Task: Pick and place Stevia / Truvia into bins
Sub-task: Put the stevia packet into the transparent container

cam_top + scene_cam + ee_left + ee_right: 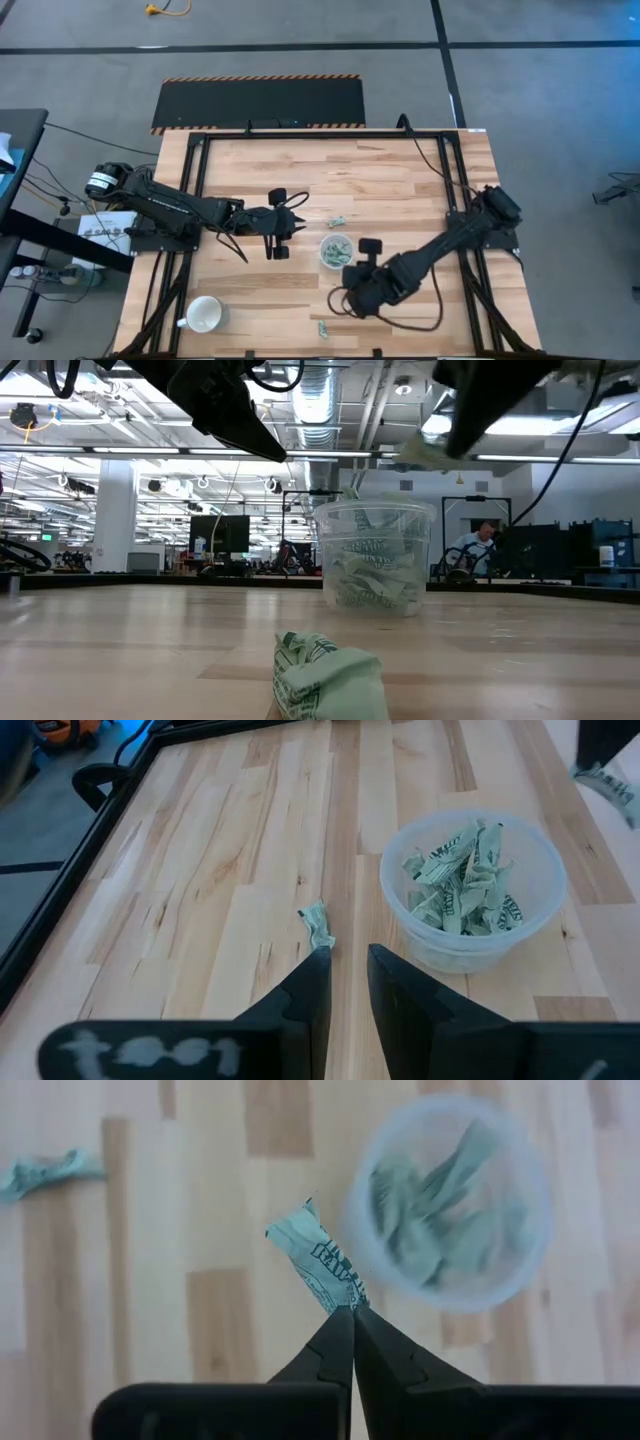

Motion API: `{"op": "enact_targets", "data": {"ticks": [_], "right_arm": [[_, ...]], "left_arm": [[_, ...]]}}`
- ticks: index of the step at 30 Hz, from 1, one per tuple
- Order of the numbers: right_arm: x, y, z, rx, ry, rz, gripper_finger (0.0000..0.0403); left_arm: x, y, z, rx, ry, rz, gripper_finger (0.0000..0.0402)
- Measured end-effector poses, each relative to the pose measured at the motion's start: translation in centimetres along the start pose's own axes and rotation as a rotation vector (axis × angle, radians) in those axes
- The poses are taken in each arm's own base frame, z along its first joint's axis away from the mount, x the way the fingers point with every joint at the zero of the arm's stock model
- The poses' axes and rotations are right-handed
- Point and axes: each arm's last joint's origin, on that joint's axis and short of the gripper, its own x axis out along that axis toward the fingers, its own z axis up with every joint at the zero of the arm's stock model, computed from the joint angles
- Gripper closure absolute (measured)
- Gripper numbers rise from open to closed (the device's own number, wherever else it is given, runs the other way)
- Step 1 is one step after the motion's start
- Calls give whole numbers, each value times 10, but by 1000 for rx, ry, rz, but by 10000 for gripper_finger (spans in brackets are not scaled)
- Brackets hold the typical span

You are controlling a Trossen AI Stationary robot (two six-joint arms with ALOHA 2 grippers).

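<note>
The clear round cup (335,250) stands mid-table with several pale green sachets inside (462,880). My right gripper (352,1312) hangs just near-right of the cup, above rim height (455,445), and is shut on one sachet (318,1265). A loose sachet (318,925) lies on the wood, just beyond my left gripper's fingertips. That gripper (347,982) hovers left of the cup, fingers a narrow gap apart with nothing between them. Another sachet (325,675) lies crumpled near the table's front edge (323,328). My right gripper pinches the sachet by one end (345,1300), only at the fingertips. The fingers slant steeply down from the table's right side. The rest of the sachet sticks out beyond the tips, clear of the table and beside the cup's rim (420,453).
A white handled mug (205,315) sits at the near left corner. A black frame (200,160) runs along the table's edges. Bare wood lies between the cup and the far edge.
</note>
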Motion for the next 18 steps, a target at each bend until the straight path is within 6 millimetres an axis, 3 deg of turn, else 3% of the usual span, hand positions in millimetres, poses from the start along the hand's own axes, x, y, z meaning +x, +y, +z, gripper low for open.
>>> {"op": "enact_targets", "data": {"ticks": [11, 18], "right_arm": [[13, -40, 19, 25, 47, -31, 399], [19, -52, 22, 50, 92, 15, 374]], "left_arm": [[0, 0, 0, 0, 0, 0, 343], [0, 0, 0, 0, -1, 0, 343]]}}
